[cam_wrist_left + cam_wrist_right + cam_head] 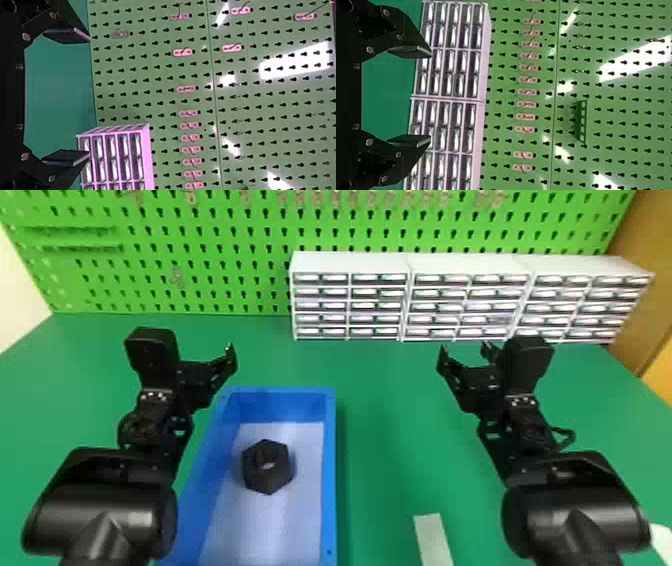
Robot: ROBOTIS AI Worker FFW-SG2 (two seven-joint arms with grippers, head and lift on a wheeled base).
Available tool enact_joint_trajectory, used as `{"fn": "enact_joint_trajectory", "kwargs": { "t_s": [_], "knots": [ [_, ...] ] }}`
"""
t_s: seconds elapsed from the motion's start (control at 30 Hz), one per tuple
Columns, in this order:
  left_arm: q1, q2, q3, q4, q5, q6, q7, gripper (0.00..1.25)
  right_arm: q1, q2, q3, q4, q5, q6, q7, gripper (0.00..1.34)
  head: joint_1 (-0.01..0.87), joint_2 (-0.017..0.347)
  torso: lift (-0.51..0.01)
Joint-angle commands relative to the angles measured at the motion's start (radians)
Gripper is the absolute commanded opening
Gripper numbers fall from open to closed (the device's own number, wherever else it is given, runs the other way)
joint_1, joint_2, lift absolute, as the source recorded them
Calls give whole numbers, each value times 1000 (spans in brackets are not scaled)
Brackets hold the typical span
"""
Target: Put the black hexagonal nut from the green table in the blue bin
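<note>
The black hexagonal nut [270,480] lies flat on the pale floor of the blue bin [329,470], roughly in the middle. My left gripper [227,357] is above the table beyond the bin's far left corner, away from the nut. In the left wrist view the left gripper [89,97] stands open, nothing between its fingers. To the right of the bin, over the green table [385,415], is my right gripper [462,352]. The right wrist view has the right gripper [431,96] with its fingers wide apart and nothing held.
White drawer cabinets [350,262] line the table's back right, against a green pegboard [200,275]. A pale flat strip [432,537] lies right of the bin near the front. Something white [662,540] shows at the right edge beside my right arm.
</note>
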Motion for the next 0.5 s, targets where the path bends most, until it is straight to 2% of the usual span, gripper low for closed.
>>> {"fn": "enact_joint_trajectory", "kwargs": {
  "t_s": [0.0,0.47],
  "knots": [
    [2,0,2,0,3,0,0,1000,0,-1,2,2,0,0,0,831,686,51,-96],
    [2,-2,5,3,10,0,0,1000,-2,-3,0,2,0,0,0,831,686,51,-96]
  ]
}}
